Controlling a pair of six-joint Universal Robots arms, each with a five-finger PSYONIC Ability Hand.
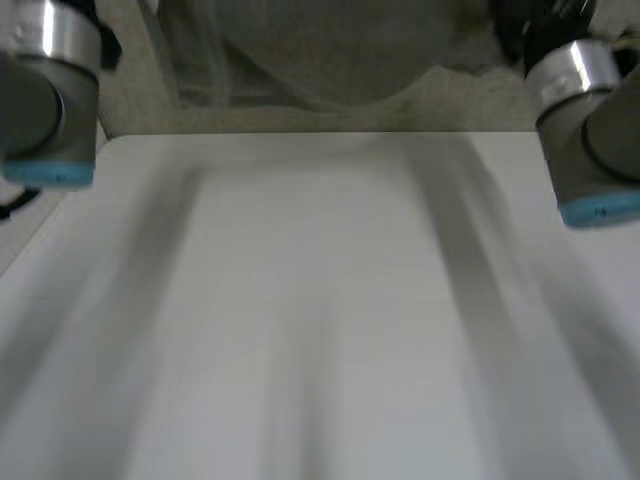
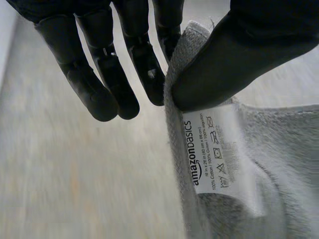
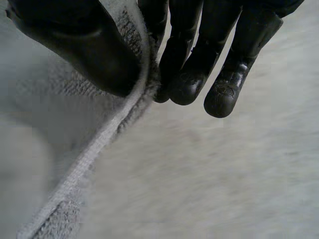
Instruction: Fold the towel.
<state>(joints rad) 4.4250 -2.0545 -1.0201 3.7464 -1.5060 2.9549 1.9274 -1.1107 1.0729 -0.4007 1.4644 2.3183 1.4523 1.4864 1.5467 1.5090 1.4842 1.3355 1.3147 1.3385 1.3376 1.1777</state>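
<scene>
- The left hand (image 2: 239, 55) pinches the towel (image 2: 279, 164): its thumb presses the grey cloth against one finger, right at an edge of the towel.
- The left hand's other fingers (image 2: 94, 89) are nearly straight, spread beside the cloth and touching nothing.
- A white care label (image 2: 214, 149) is sewn to the towel just beyond the left thumb's tip.
- The right hand (image 3: 89, 45) also pinches the towel, with thumb and one finger closed on its hemmed edge (image 3: 99, 144).
- Its remaining fingers (image 3: 224, 94) hang free beside the hem, with a pale wall beyond them.
- From each pinch the towel runs on past the fingertips.
- In the head view, the left arm (image 1: 50, 90) and right arm (image 1: 590, 130) flank the white counter (image 1: 140, 170). Soft grey bands streak from its far edge toward the near edge, and I cannot tell where the towel lies on it.
</scene>
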